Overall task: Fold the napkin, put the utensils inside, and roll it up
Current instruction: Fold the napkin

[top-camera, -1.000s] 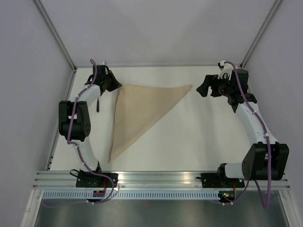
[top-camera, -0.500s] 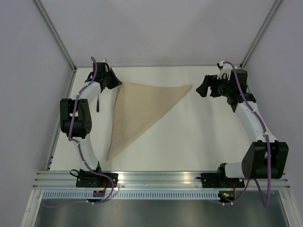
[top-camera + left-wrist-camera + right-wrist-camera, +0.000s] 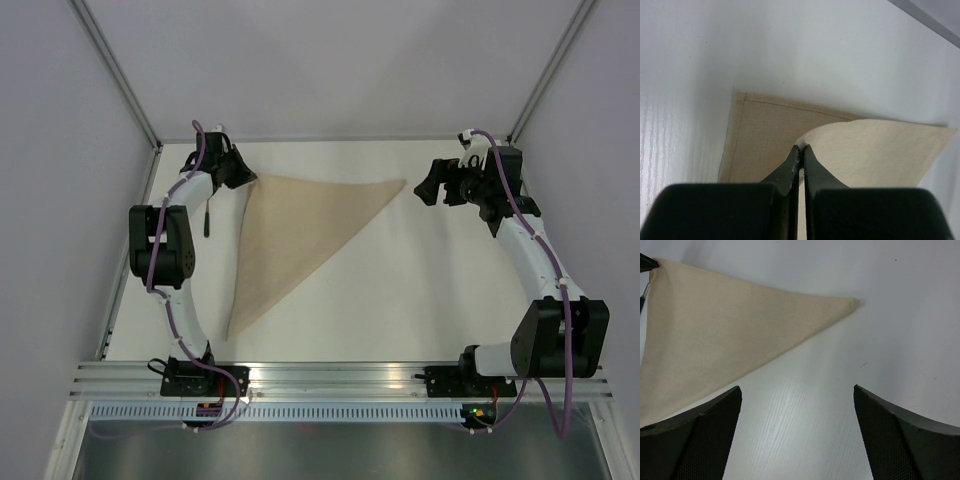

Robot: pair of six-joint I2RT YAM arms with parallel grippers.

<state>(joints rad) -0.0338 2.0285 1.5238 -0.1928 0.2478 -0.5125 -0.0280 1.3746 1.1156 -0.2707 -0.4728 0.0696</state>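
Observation:
The beige napkin (image 3: 295, 230) lies folded into a triangle on the white table, one point at the far right, one at the near left. My left gripper (image 3: 240, 175) is at its far left corner, shut on the upper layer's corner. In the left wrist view the gripper (image 3: 801, 149) pinches a lifted, curled flap of the napkin (image 3: 880, 150) over the lower layer. My right gripper (image 3: 432, 187) is open and empty, just right of the napkin's right tip (image 3: 852, 302). A dark utensil (image 3: 207, 220) lies left of the napkin, beside the left arm.
The table (image 3: 420, 290) has a metal frame rail along its near edge (image 3: 340, 375). Grey walls enclose the back and sides. The left arm's links stand along the table's left edge.
The left arm has shifted slightly toward the far left corner with the napkin's corner. The napkin's near tip has drawn in a little. The right arm has not moved.

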